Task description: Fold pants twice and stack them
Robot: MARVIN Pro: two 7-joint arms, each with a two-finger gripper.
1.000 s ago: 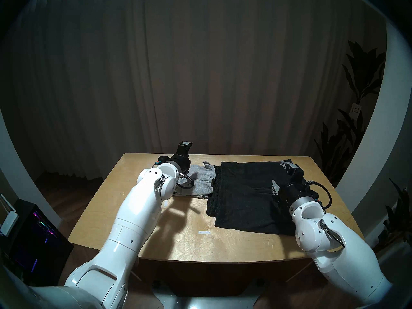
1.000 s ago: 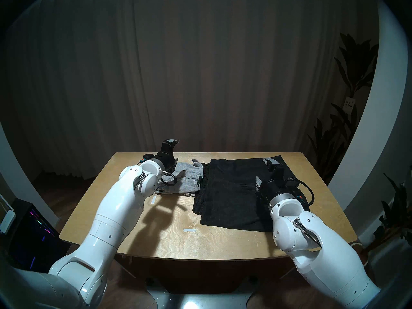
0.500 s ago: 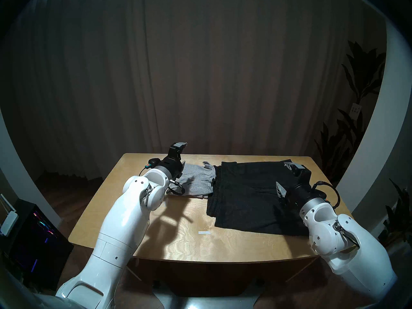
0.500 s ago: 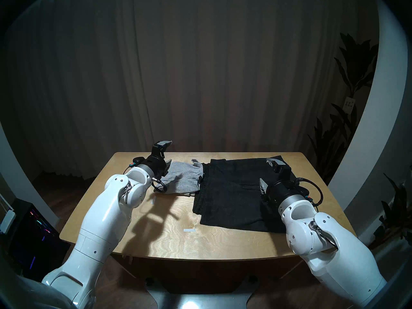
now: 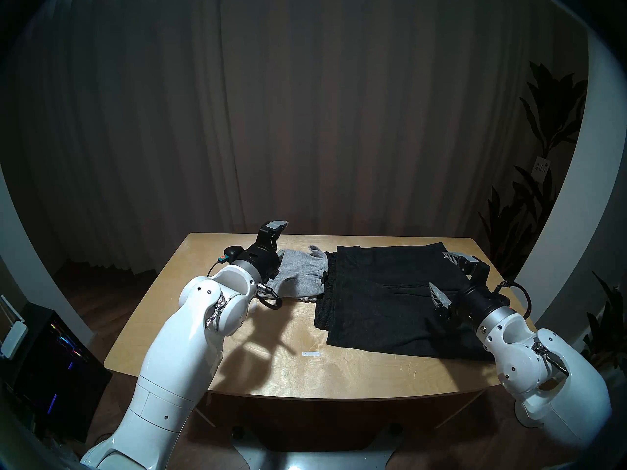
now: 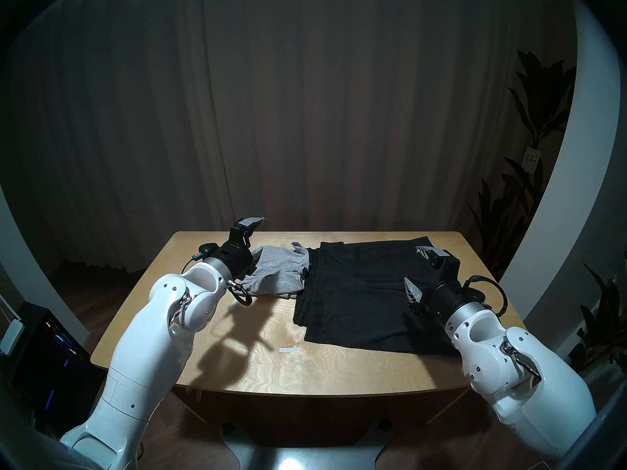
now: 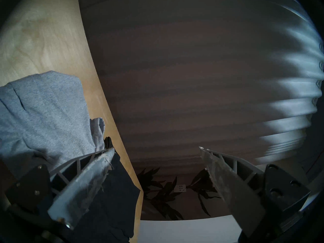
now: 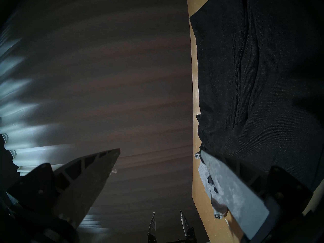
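Black shorts [image 5: 383,296] lie flat on the table's [image 5: 271,367] right half, grey shorts [image 5: 298,276] touching their left edge, and both the left gripper [image 5: 279,238] and right gripper [image 5: 448,277] hover apart and empty, so each should grasp one hem corner evenly before folding.

text: none legible | tag on plant [image 5: 540,166]: dark marks, too small to read

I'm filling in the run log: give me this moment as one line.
light grey knit shorts: rumpled on wooden table | black shorts: flat, unstacked | left gripper: open, empty | right gripper: open, empty
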